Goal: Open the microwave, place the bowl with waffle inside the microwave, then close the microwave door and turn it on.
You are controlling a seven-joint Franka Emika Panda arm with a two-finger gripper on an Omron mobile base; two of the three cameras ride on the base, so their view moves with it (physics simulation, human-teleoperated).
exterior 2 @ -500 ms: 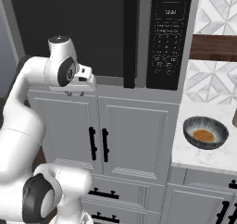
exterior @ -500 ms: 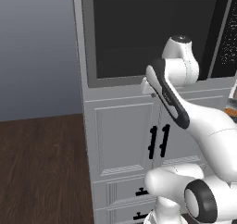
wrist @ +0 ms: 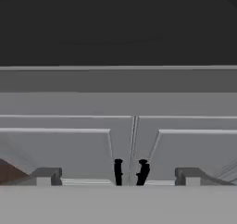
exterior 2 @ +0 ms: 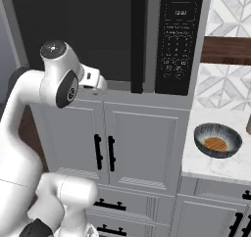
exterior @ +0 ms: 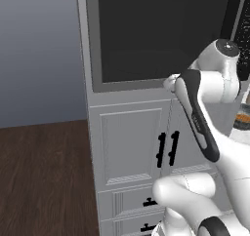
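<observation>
The microwave (exterior 2: 196,96) is built in above grey cabinets, with its black control panel (exterior 2: 178,40) on the right. The microwave door (exterior 2: 73,35) is shut, and its long black bar handle (exterior 2: 138,40) stands upright beside the panel. My gripper (exterior 2: 99,83) hovers at the door's lower edge, left of the handle and touching nothing. In the hand view the gripper (wrist: 118,179) is open, with its fingers (wrist: 46,176) far apart and nothing between them, and dark door glass (wrist: 118,24) above. The bowl (exterior 2: 217,140), holding a brown waffle, sits on the counter to the right.
Two grey cabinet doors with short black handles (exterior 2: 104,153) stand below the microwave, and drawers (exterior 2: 110,206) lie under them. A white marble counter (exterior 2: 196,165) carries the bowl on the right, with a wooden shelf (exterior 2: 228,50) above. Dark wood floor (exterior: 44,181) lies to the left.
My arm's upper joint has swung to one side and the hand has crept slightly toward the handle along the door's lower edge. The door stays shut and the bowl has not moved.
</observation>
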